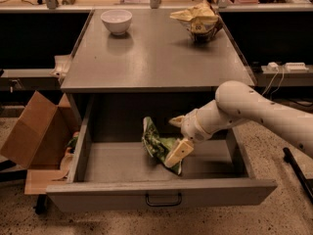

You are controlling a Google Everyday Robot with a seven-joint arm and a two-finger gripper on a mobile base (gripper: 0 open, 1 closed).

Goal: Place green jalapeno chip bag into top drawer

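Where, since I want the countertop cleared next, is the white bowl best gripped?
Pinch the bowl by its near rim, coming straight down from above: it stands upright, mouth open, with bare countertop around it, and its round wall offers no flat sides. The gripper is low in the drawer, open at the green bag, so it would have to rise first.

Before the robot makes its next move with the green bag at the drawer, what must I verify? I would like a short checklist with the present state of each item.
1. Top drawer pulled fully open: ok.
2. Green jalapeno chip bag within the drawer's walls: ok.
3. Gripper down in the drawer, at the bag: ok.
4. Bag let go by the gripper: ok.
5. Bag lying flat on the drawer floor: not ok, it stands tilted.
6. White bowl and yellow-tan snack bag on the tabletop, away from the arm: ok.
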